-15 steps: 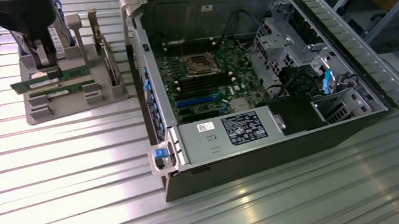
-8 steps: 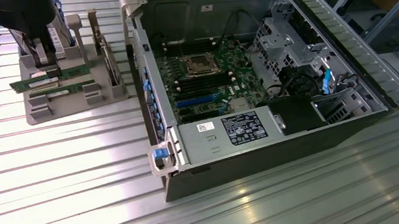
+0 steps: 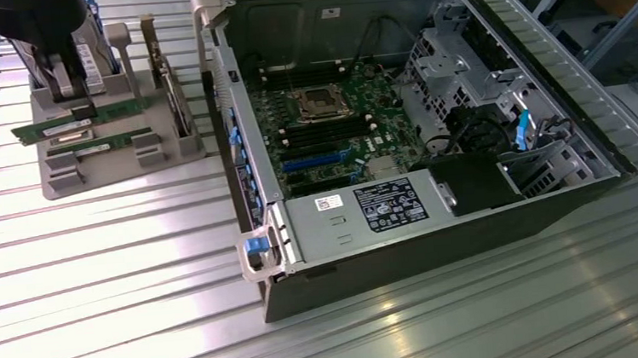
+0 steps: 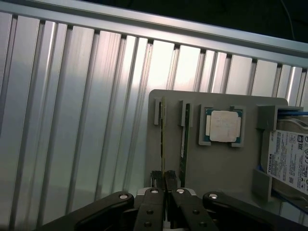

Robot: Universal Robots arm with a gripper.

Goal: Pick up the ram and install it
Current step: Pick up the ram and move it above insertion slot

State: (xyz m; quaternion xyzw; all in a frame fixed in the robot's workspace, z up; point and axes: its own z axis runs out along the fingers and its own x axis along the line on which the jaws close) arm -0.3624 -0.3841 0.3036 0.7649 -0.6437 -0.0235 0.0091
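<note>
Our black gripper [image 4: 162, 177] has its two fingers pressed close together. They seem to pinch the middle of the ram [image 4: 162, 139], a long, slim green circuit-board stick. We think the ram is already lifted, because it hangs above the slots of the flat grey plastic tray [image 4: 216, 173]. The slots hold each stick up like a book on a shelf, so the gripper can squeeze its two flat sides.

Just beside the ram stands a second green stick [image 4: 185, 139] of the same kind. It is between the ram and a square silver chip [image 4: 224, 126], which lies flat in its own little pocket. Past the chip is a hard drive [image 4: 288, 163] with blue rails. Its white label reads TOSHIBA, and the smaller print is too tiny for us.

In the exterior view the tray sits in the upper left of the frame, on the ribbed silver metal counter [image 3: 132, 271]. To the exterior view's right lies a big black computer case [image 3: 439, 246]. Its open side faces up, so the green board [image 3: 328, 135] inside can be reached from above. The long dark slots [image 3: 318, 134] on that board look empty to us, so the ram is not in yet. A grey power box [image 3: 367, 209] has a black label, but we cannot read it.
</note>
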